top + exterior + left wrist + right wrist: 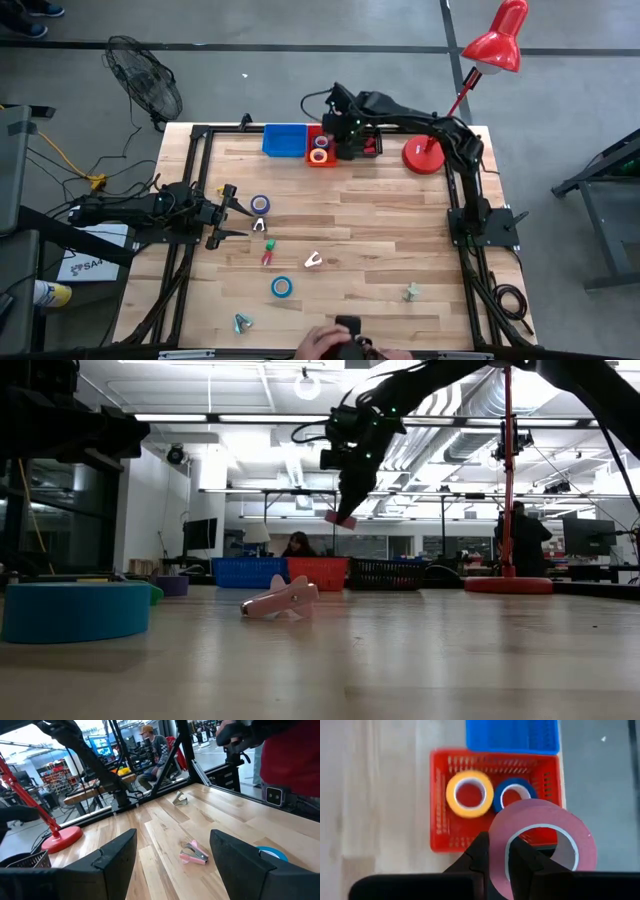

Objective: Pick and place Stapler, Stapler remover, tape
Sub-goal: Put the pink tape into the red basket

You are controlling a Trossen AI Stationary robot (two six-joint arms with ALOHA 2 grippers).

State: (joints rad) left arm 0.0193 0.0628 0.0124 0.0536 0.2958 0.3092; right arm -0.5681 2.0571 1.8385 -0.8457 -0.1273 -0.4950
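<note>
Two rolls of tape, one yellow [469,793] and one dark blue [515,795], already lie side by side in the red slotted plastic basket [440,827]; the right gripper [503,857] hangs above that basket with its fingers pinched on the wall of a pink tape ring [542,847], one finger inside the hollow and one outside. From the low view the ring [341,517] sits well above the table, so the step in hand looks like the drop into the basket. To do it well, I would centre the ring over the bare part of the basket floor near the two rolls, lower before letting go so it does not bounce off them or over the rim, then part the fingers cleanly; the blue basket [284,139] just beside it must be avoided. The left gripper [232,213] waits spread wide over the table's left side, near a blue tape roll [260,204] and a pink staple remover [193,853].
</note>
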